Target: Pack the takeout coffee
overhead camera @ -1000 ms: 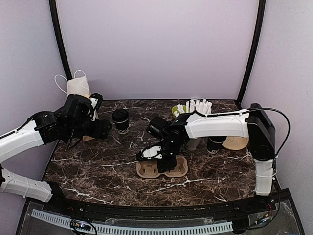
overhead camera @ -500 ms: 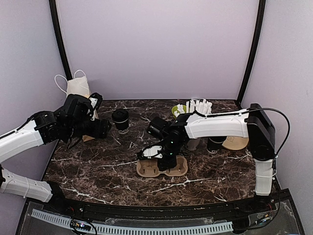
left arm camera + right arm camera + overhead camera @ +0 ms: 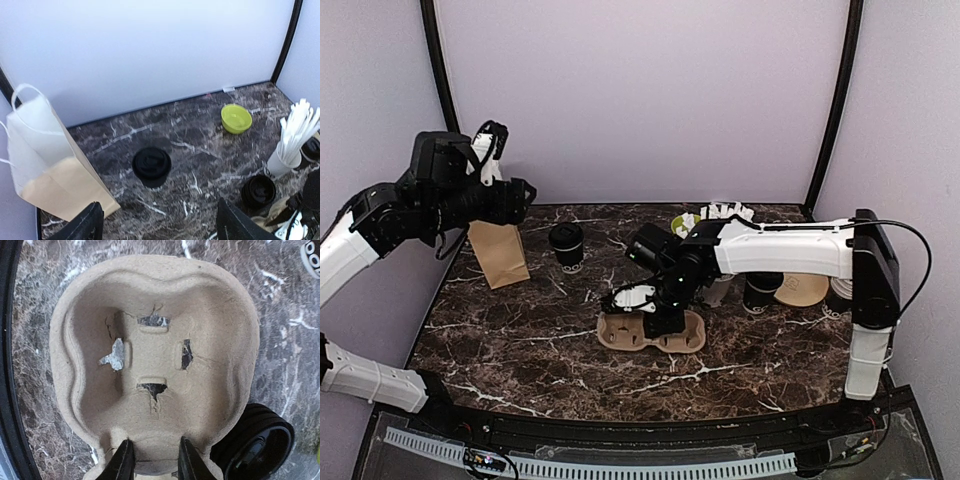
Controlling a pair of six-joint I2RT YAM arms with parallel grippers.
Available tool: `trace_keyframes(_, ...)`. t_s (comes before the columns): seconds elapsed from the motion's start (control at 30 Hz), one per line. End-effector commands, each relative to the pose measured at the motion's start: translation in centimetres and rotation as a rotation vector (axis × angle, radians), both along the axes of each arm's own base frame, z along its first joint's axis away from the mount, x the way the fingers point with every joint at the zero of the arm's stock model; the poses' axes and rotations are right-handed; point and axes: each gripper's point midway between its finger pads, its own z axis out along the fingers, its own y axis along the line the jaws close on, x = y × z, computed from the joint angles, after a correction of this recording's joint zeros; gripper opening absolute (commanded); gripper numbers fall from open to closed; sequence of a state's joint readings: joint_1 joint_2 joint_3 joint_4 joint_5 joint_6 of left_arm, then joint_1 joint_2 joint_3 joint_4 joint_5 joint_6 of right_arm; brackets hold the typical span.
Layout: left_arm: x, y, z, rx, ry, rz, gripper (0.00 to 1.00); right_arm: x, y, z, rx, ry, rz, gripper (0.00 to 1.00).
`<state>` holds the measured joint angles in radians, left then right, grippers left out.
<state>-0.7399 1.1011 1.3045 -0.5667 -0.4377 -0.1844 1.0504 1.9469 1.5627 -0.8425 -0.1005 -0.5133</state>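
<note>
A dark, white-veined marble counter (image 3: 520, 340) sits inside lilac walls. Nearest the arm bases lies a brown pulp cup carrier (image 3: 652, 335), both wells empty. The right gripper (image 3: 155, 462) points down over it, its jaws narrowed either side of the carrier's middle ridge. Whether they actually pinch it I cannot tell.

Farther back and to the left the takeout coffee (image 3: 566, 245) stands upright and alone, well apart from the carrier. It is a black paper cup under a black plastic lid. It probably handles light, with thin walls that give under a hard squeeze and a press-fit lid that could pop. It is best gripped around the body below the lid and kept level.

Left of it stands a paper bag (image 3: 498, 250), brown below and white above. The left gripper (image 3: 162, 220) hangs high over this end, jaws wide and empty. Toward the back wall are a green bowl (image 3: 236, 118) and a cup of white straws (image 3: 282, 160).
</note>
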Motion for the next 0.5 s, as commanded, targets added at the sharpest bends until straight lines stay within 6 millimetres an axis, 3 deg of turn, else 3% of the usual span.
trace_keyframes(0.0,1.1,2.7,5.2,0.105,-0.117,0.095,0.80,-1.0,-0.3,3.9,0.085,-0.008,-0.011,0.27)
trace_keyframes(0.07,1.7,4.4,8.6,0.092,-0.170,0.165,0.78,-1.5,-0.9,4.5,0.095,-0.002,-0.009,0.27)
trace_keyframes(0.2,3.8,9.2,11.5,0.070,-0.183,0.329,0.74,-2.4,-2.2,6.1,0.121,0.004,-0.010,0.27)
trace_keyframes(0.33,6.1,13.4,11.5,0.014,-0.147,0.463,0.69,-3.1,-3.3,8.1,0.159,0.008,-0.022,0.27)
trace_keyframes(0.47,9.2,17.5,8.6,-0.097,-0.038,0.515,0.67,-2.9,-4.3,9.4,0.191,-0.003,-0.040,0.27)
